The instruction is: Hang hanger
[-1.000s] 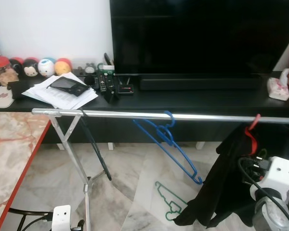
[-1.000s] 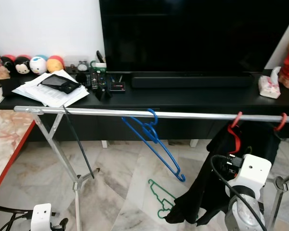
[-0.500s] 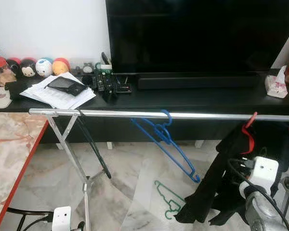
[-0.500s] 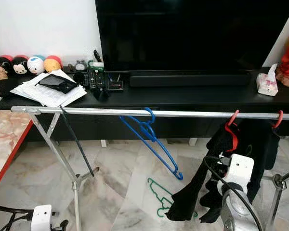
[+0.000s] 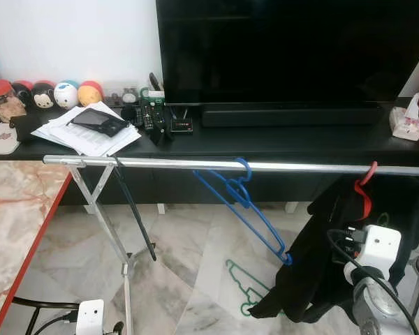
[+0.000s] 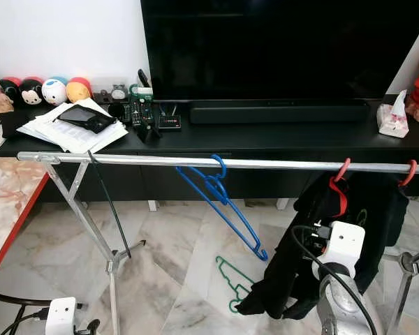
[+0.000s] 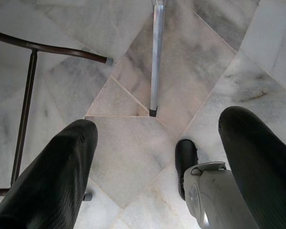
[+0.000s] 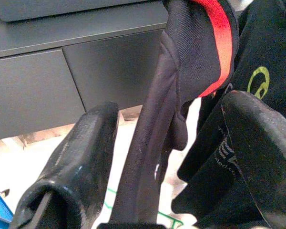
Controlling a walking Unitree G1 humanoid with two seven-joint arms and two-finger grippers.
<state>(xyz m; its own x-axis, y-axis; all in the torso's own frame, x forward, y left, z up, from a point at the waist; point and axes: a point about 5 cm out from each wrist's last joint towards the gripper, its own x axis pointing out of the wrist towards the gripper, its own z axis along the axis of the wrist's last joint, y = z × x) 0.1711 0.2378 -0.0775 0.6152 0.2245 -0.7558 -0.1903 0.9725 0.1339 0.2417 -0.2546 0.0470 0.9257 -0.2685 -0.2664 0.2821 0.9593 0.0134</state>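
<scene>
Small pale lettering on the black garment [image 8: 257,86] beside a yellow-green round logo [image 8: 258,81], too blurred to read; no other legible writing. Right gripper [image 8: 167,157] with fingers spread wide apart, raised close to the hanging black garment, a dark fold with a red strip lying between the two fingers, contact hard to judge. Left gripper [image 7: 157,157] low over the marble floor [image 7: 128,152], fingers likewise apart and clamping nothing, pointed at the foot of the rack's metal leg [image 7: 156,57]. Blue hanger [image 5: 246,209] hooked on the silver rail [image 5: 195,165] near its middle, tilted down toward the right. Green hanger [image 5: 246,287] lying flat on the floor beneath, just beside the garment's hem. Red hanger [image 5: 363,188] on the rail at the right, carrying the black garment. Behind the rail, a black TV bench [image 5: 279,143] with papers [image 5: 84,132], remotes, a row of round plush toys [image 5: 56,94] and a large dark television [image 5: 293,49]. Rack's foot seen from the left wrist, the garment's logo from the right wrist
</scene>
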